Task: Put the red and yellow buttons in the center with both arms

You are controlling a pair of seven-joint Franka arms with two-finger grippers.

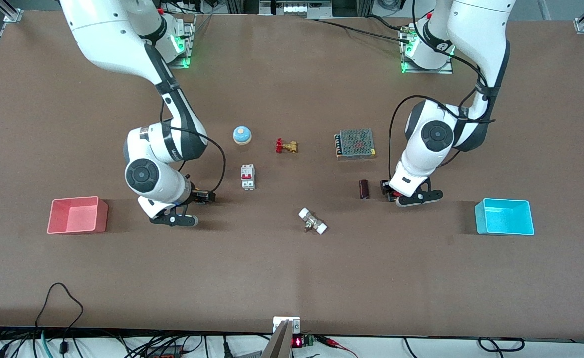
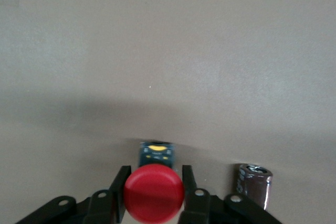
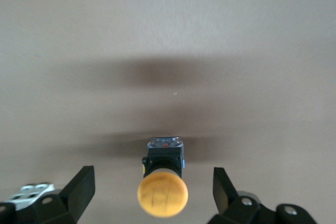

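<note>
The red button (image 2: 154, 192), a round red cap on a dark body, sits between my left gripper's (image 2: 155, 170) fingers, which are opening around the cap. In the front view the left gripper (image 1: 385, 189) is low at the table, beside a dark capacitor. The yellow button (image 3: 162, 195) stands on the bare brown tabletop (image 3: 168, 51) between the wide-open fingers of my right gripper (image 3: 153, 172), which do not touch it. In the front view the right gripper (image 1: 205, 197) is raised above the table, and both buttons are mostly hidden under the hands.
A dark capacitor (image 1: 364, 189) stands right next to the left gripper and shows in the left wrist view (image 2: 254, 184). A breaker (image 1: 247, 176), bell (image 1: 242, 134), valve (image 1: 286, 146), power supply (image 1: 355, 143) and white fitting (image 1: 313, 221) lie mid-table. A pink bin (image 1: 77, 215) and a cyan bin (image 1: 504, 217) are at the ends.
</note>
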